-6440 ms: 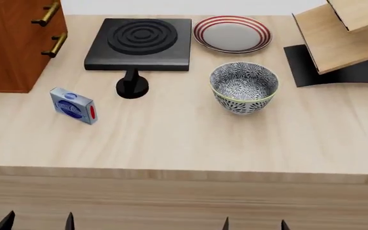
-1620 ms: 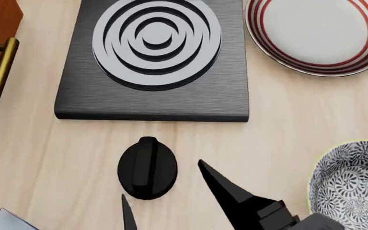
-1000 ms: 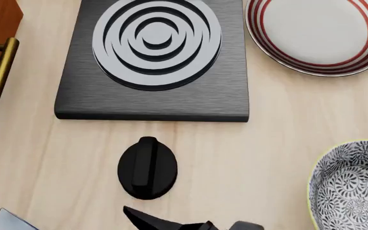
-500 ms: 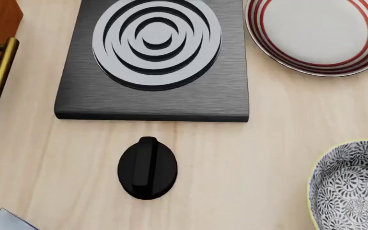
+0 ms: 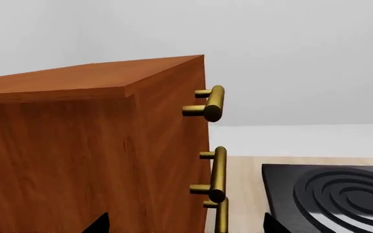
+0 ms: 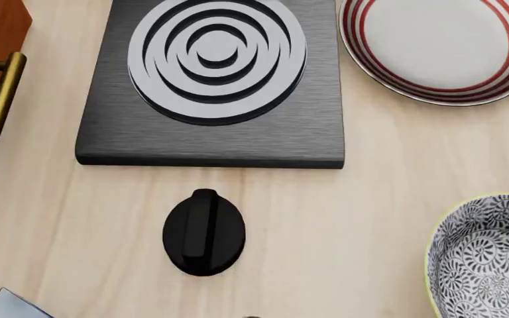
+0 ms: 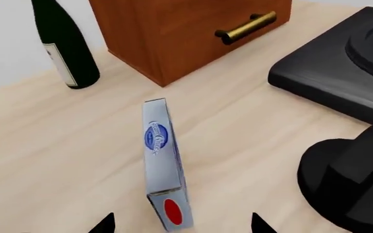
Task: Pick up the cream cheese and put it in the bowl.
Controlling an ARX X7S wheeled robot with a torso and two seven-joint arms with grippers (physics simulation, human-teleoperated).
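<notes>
Right arm's dropped out of the head view. Right gripper (image 7: 177, 224) hangs over the cream cheese (image 7: 161, 160), fingers spread (left gripper (image 5: 183, 227) spread too).

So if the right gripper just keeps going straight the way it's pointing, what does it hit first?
Probably the cream cheese: the box lies between the right gripper fingertips' line, apart from it. Depth is uncertain.

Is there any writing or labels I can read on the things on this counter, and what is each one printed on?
Cream cheese: a dark blue oval logo with white script on its long face, too blurred to read; a plain red circle on its end, with no lettering visible.
Dark bottle: a pale label, seen edge-on, with no readable text.
Bowl, plate, hob, knob, cabinet: no writing.
</notes>
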